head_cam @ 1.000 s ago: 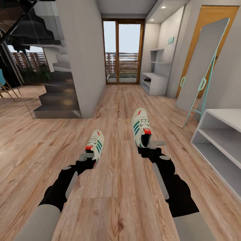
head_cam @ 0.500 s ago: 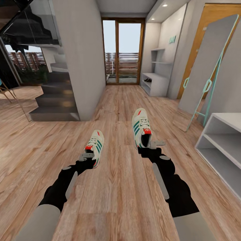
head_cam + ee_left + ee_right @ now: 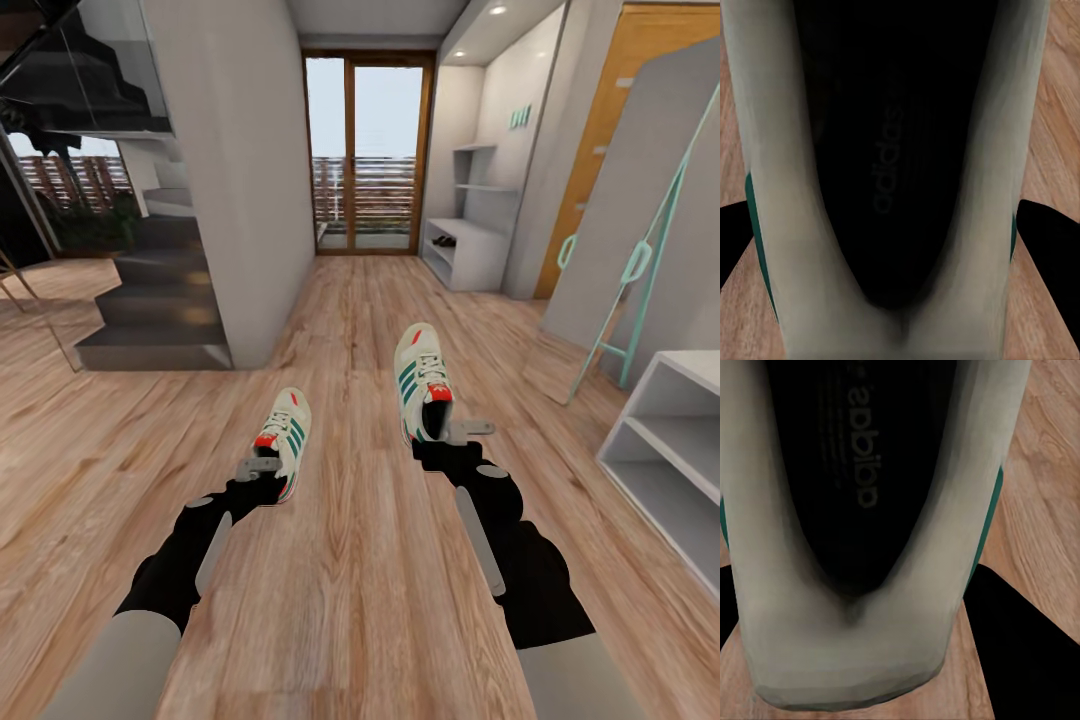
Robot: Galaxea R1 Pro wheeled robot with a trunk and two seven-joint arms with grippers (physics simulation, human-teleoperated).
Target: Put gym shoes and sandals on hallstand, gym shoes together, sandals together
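Both jaws are clamped on sneakers: left gripper (image 3: 262, 468) holds one gym shoe (image 3: 286, 432) by the heel, right gripper (image 3: 452, 432) holds the other gym shoe (image 3: 421, 378), both above the corridor floor (image 3: 350, 580). Hallstand (image 3: 470, 235) sits far down the hall on the right, white bench (image 3: 670, 450) nearer.

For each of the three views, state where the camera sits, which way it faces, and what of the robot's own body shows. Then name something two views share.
Head view: on the head, facing forward and down the corridor floor; both arms, left hand and right hand each holding a gym shoe.
Left wrist view: on the left arm, looking into the left shoe; dark fingertips at its sides.
Right wrist view: on the right arm, looking into the right shoe; a dark finger.
Shared: head and left wrist views both show the left shoe.
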